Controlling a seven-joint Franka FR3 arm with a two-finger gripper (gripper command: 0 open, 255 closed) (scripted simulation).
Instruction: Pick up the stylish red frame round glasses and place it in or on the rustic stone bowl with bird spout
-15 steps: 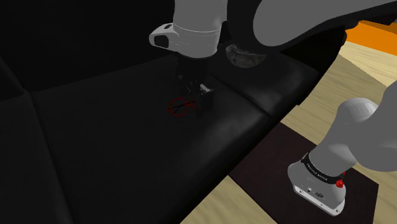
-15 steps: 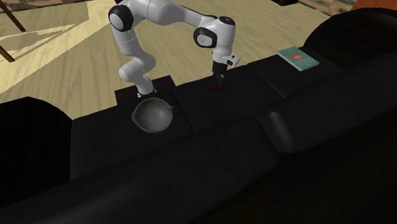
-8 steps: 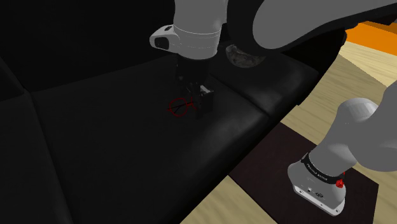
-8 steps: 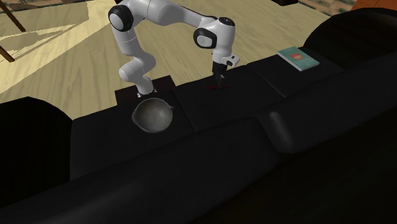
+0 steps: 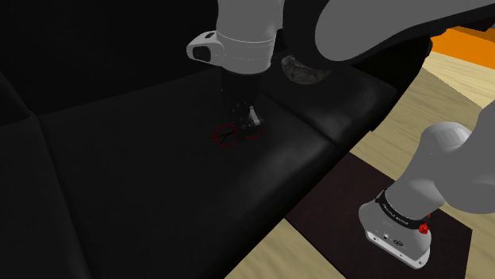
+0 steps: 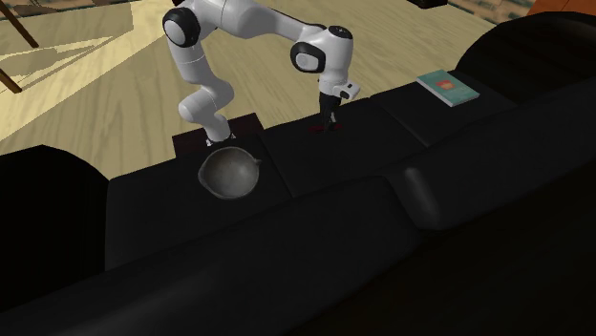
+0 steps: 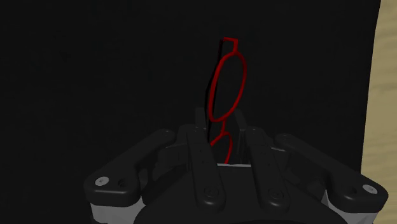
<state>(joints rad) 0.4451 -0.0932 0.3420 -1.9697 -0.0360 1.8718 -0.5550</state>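
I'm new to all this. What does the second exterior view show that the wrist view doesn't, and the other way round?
Second exterior view: the whole white arm, a grey bowl on the black sofa, and a teal book further along it. Wrist view: the red glasses up close, their frame clasped between the two black fingers of the gripper. Both: the black sofa, the gripper at the glasses, and pale wood floor.

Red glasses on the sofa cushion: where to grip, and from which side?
Across the frame near the bridge, from straight above. The red glasses seem to be tipped up on edge over the black cushion, thin; the gripper clasps them there.
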